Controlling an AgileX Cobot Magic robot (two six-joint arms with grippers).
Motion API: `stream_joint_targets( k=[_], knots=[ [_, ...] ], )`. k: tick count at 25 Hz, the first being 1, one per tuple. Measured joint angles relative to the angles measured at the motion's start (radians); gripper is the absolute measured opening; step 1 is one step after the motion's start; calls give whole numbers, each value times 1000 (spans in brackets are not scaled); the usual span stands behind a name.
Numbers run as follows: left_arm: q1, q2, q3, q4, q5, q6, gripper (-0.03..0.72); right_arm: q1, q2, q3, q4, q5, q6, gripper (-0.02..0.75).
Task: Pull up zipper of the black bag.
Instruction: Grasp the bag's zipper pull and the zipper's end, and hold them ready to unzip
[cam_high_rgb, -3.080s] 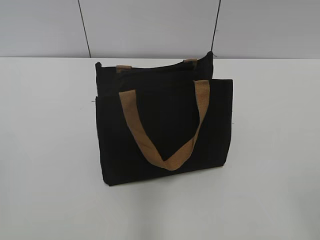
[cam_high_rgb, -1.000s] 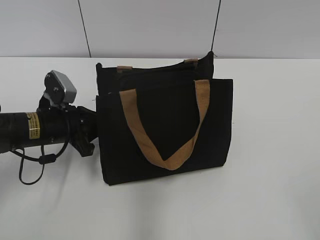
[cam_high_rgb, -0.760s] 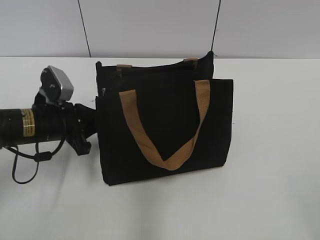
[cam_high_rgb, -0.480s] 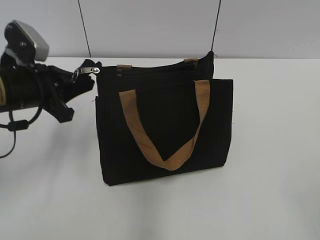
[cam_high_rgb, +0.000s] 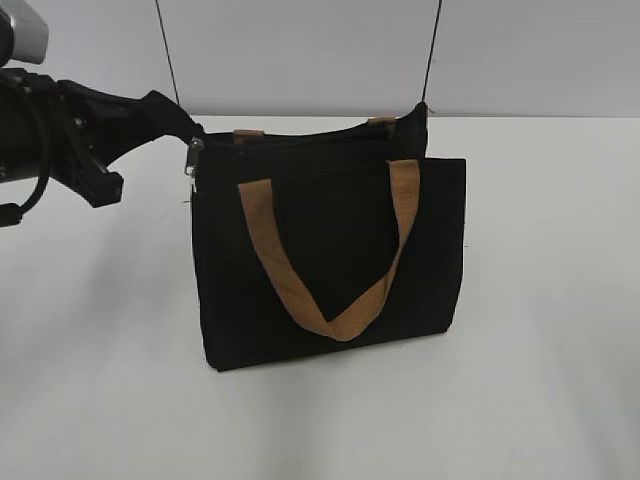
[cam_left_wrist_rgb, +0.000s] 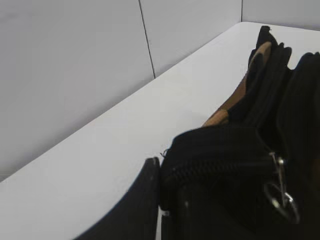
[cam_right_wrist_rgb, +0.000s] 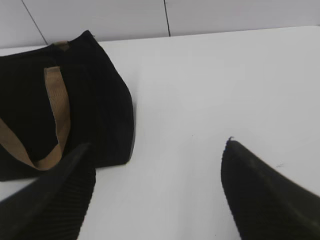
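One black bag (cam_high_rgb: 330, 255) stands upright on a white surface (cam_high_rgb: 540, 350) before grey wall panels. The left claw (cam_high_rgb: 178, 122) meets its upper left corner, grip unclear, the zipper (cam_left_wrist_rgb: 281, 192) pull dangling beside it. The right claw (cam_right_wrist_rgb: 155, 200) gapes wide over bare surface.

We find no text, label, brand, number or sign that can be read in any of the three views. The black bag (cam_high_rgb: 330, 250) shows only plain fabric and its tan handles, with no tag or print on them. The left arm (cam_high_rgb: 60, 130), entering the exterior view at about ten o'clock, shows no readable marking on its dark housing.
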Motion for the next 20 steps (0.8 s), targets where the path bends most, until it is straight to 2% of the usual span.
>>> stream_joint_targets(
  k=[2,6,8,10,16,20],
  knots=[
    [-1,0,-2,5,3,-10,20,5,133,-26,67,-30,-111,593],
    [-4,0,-6,12,3,-12,20,6,419,-112,289,-63,-390,593],
    [-5,0,-7,14,3,-13,20,25,558,-162,374,-69,-460,593],
    [-5,0,-7,15,3,-14,20,74,715,-221,402,-83,-483,593],
    [-5,0,-8,17,5,-14,20,370,1014,-399,418,-223,-468,586],
    [-5,0,-11,9,6,-14,20,546,1210,-547,424,-277,-414,481]
  ],
)
